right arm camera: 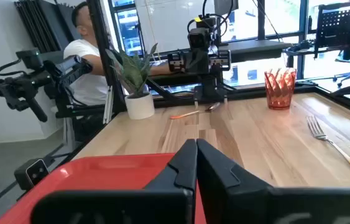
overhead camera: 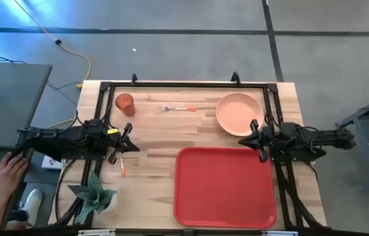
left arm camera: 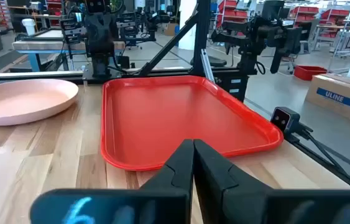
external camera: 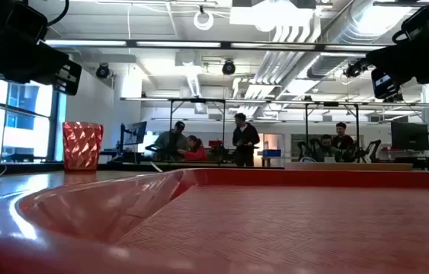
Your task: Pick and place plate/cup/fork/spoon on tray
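Observation:
The red tray (overhead camera: 225,187) lies at the table's near right. The peach-pink plate (overhead camera: 239,113) rests on the table just beyond it. The orange-red cup (overhead camera: 125,103) stands upright at the far left. The fork (overhead camera: 179,109) lies flat between cup and plate. The spoon (overhead camera: 123,168) lies flat near my left gripper; it also shows in the right wrist view (right arm camera: 193,112). My left gripper (overhead camera: 135,146) is shut and empty above the table's left side. My right gripper (overhead camera: 243,141) is shut and empty above the tray's far right corner.
A small potted plant (overhead camera: 94,195) stands at the table's near left corner. A person's hand (overhead camera: 7,174) shows off the table's left edge. A black frame (overhead camera: 184,84) runs along the far and side edges. Bare wood lies between the arms.

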